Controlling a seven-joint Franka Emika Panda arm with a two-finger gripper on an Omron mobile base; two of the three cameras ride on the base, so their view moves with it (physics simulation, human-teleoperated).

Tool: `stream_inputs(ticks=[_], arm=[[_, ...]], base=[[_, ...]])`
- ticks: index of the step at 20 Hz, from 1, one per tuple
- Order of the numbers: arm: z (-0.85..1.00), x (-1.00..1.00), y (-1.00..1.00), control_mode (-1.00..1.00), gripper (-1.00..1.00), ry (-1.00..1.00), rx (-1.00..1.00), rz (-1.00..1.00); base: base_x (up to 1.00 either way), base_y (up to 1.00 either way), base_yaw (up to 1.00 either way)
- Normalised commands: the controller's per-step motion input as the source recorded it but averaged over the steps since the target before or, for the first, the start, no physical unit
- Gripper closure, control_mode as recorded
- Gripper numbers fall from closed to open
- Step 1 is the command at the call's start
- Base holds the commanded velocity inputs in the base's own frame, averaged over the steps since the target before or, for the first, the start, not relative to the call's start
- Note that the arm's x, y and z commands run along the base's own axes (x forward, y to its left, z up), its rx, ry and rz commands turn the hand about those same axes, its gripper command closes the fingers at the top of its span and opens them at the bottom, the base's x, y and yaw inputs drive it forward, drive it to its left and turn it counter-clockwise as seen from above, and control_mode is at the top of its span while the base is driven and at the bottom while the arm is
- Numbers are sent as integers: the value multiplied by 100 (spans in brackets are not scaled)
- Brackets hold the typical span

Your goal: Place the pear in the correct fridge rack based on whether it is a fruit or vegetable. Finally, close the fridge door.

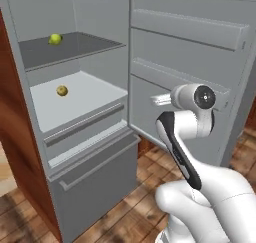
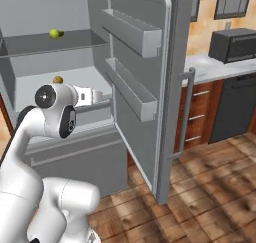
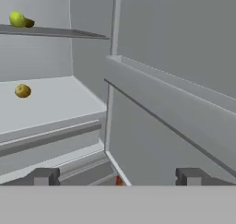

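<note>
The pear (image 1: 55,38) (image 2: 54,33) (image 3: 17,19), small and bright yellow-green, lies on the dark grey fridge rack (image 1: 85,44) (image 2: 30,44) (image 3: 55,32) in the upper left of the open fridge. The fridge door (image 1: 200,17) (image 2: 145,122) (image 3: 184,57) stands swung wide open, its inner face with grey bin ledges turned to me. My gripper (image 1: 156,100) (image 2: 102,103) (image 3: 117,177) is open and holds nothing. It hovers in front of the fridge's lower part, near the door's hinge edge, well below and to the right of the pear.
A duller yellow-brown fruit (image 1: 62,90) (image 2: 58,79) (image 3: 22,91) sits on the pale shelf (image 1: 85,99) (image 3: 55,98) above a drawer front. Two door bins (image 2: 132,32) jut from the door. A counter (image 2: 210,64) with a microwave (image 2: 232,44) lies right of the door.
</note>
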Motion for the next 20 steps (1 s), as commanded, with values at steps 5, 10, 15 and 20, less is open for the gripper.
stream_inputs(ticks=[5, 10, 15, 20], arm=[[0, 0, 0, 100, -100, 0, 0, 0], [0, 0, 0, 100, -100, 0, 0, 0], [0, 0, 0, 100, -100, 0, 0, 0], [0, 0, 0, 100, -100, 0, 0, 0]], base=[[0, -40, 30], [0, -47, 36], [-18, -62, 35], [-51, -50, 27]])
